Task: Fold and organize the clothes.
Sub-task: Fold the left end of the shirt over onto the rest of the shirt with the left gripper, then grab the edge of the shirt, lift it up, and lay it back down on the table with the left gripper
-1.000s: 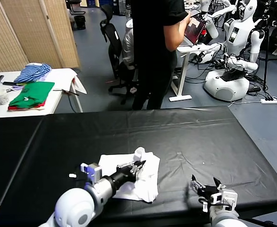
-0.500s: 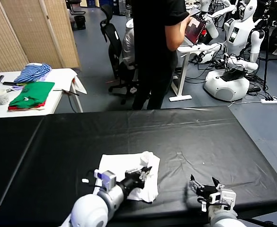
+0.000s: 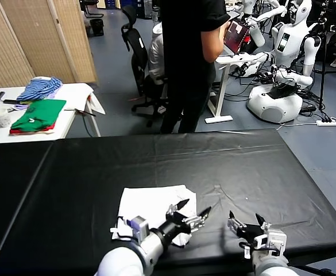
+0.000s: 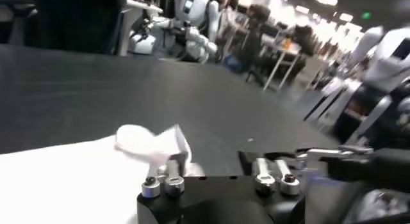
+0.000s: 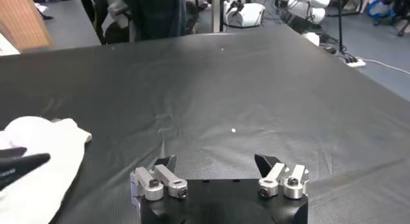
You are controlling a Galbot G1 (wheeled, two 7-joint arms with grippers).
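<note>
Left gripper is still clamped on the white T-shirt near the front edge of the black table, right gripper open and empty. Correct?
Not quite. In the head view the left gripper has let go: its jaws stand open at the right edge of the white T-shirt, gripping nothing. The rest holds: the shirt lies near the front edge of the black table, and the right gripper is open and empty.

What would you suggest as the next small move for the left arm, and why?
Probably draw the left gripper back clear of the T-shirt. Its jaws stand open and empty at the shirt's right edge, and the shirt lies folded on the black table. The right gripper waits open near the front edge.
</note>
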